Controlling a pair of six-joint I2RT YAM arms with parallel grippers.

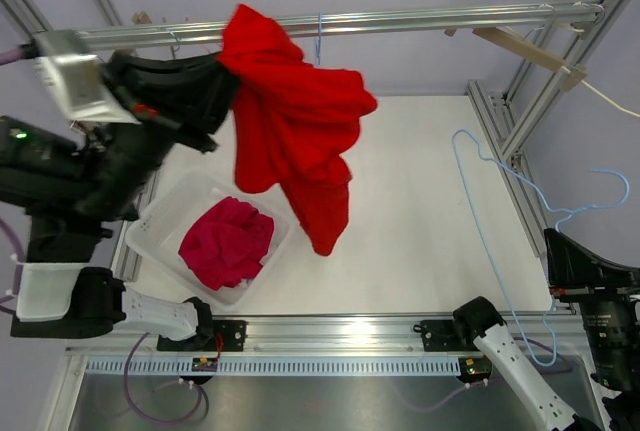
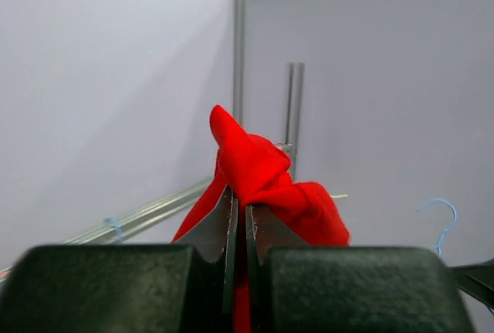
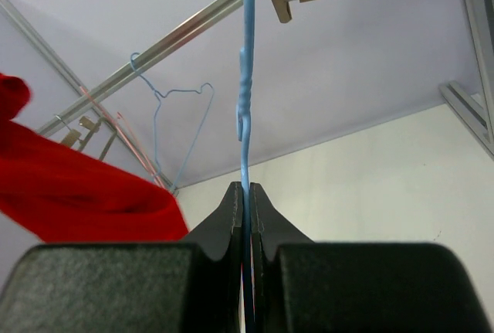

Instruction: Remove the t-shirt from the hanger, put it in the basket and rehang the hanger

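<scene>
Left gripper (image 2: 238, 209) jaws pinch red t-shirt (image 1: 295, 121) at the rail (image 1: 450, 19), right gripper (image 3: 247, 194) jaws clamp blue wire hanger (image 3: 248, 39) toward rail's right end, likely keeping them apart.

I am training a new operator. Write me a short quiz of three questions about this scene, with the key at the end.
1. True or false: the red t-shirt hangs on the blue wire hanger.
2. What lies in the clear plastic bin? A) a magenta garment B) a wooden hanger C) a blue cable
3. Fill in: the left pincer is shut on the ____; the right pincer is shut on the ____.

Key: 1 false; they are apart, each in its own pincer. 2 A. 3 red t-shirt; blue wire hanger.
</scene>
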